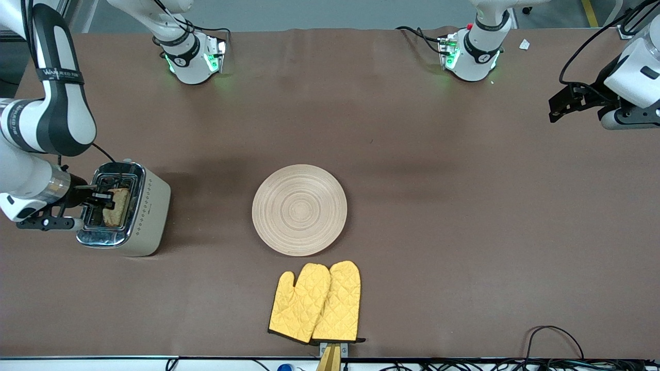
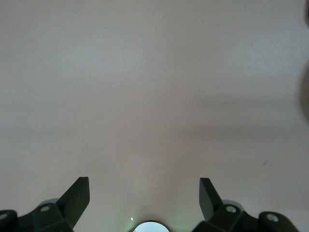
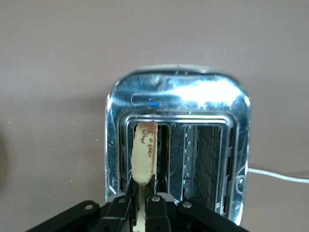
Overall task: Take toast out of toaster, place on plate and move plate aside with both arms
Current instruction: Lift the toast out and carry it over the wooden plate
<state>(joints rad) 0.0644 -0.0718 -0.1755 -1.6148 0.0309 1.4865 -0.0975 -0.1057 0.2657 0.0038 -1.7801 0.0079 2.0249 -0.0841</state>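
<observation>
The toast [image 1: 118,207] stands on edge in a slot of the chrome-topped toaster [image 1: 147,211] at the right arm's end of the table. My right gripper [image 1: 103,200] is over that slot, shut on the toast [image 3: 145,150], with its fingers [image 3: 126,193] pressed to both faces of the slice. The round pale wooden plate [image 1: 299,209] lies bare in the middle of the table. My left gripper [image 1: 562,105] is open and empty, held up over bare table at the left arm's end; its wrist view shows only tabletop between the fingertips [image 2: 78,193].
A pair of yellow oven mitts [image 1: 317,302] lies nearer to the front camera than the plate. The toaster's second slot [image 3: 205,154] is empty, and a white cord [image 3: 280,175] runs from the toaster. Cables [image 1: 551,340] lie along the table's front edge.
</observation>
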